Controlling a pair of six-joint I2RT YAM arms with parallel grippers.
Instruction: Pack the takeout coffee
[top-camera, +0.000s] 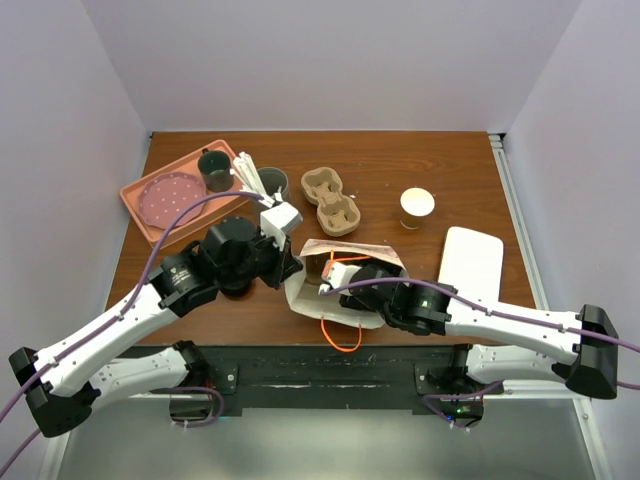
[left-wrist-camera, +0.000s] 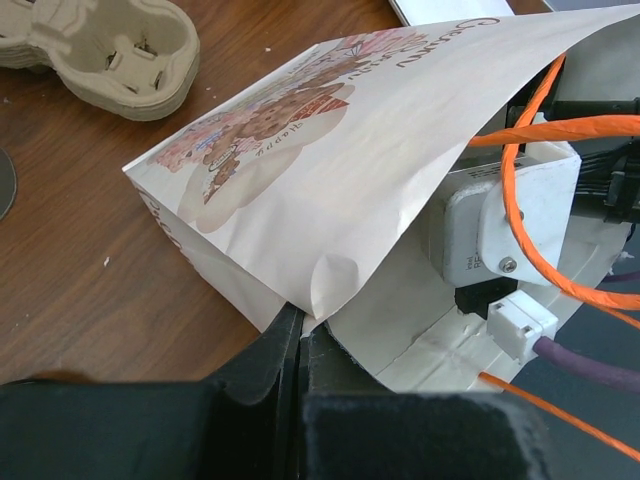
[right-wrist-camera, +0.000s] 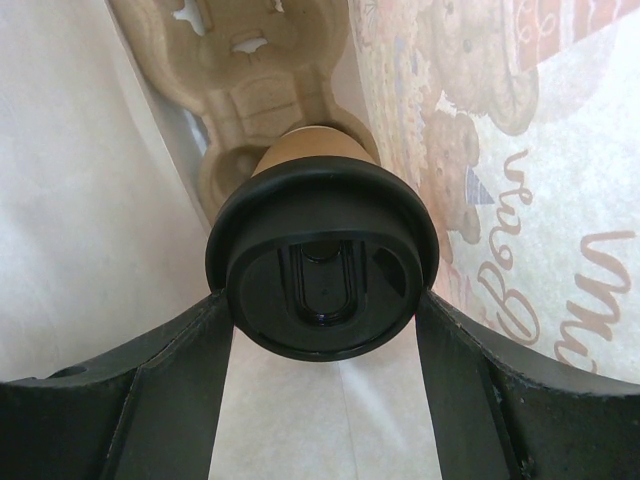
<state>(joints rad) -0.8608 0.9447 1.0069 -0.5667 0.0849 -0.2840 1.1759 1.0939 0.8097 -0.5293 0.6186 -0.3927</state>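
The takeout coffee (right-wrist-camera: 322, 270), a tan cup with a black lid, sits inside the white printed paper bag (top-camera: 340, 290). Its base is in a hole of a cardboard cup carrier (right-wrist-camera: 250, 70) that lies in the bag. My right gripper (right-wrist-camera: 322, 300) reaches into the bag, and its two fingers press on either side of the lid. My left gripper (left-wrist-camera: 300, 330) is shut on the edge of the bag (left-wrist-camera: 360, 150) at its mouth, holding it open. In the top view my right gripper hides much of the cup.
A second, lidless tan cup (top-camera: 417, 207) stands at the back right. Spare cup carriers (top-camera: 331, 200) lie behind the bag. A pink tray (top-camera: 150, 212) with a dark mug (top-camera: 214, 170) is at the back left, with a grey tumbler of utensils (top-camera: 270, 183) beside it. A white flat object (top-camera: 470, 262) lies to the right.
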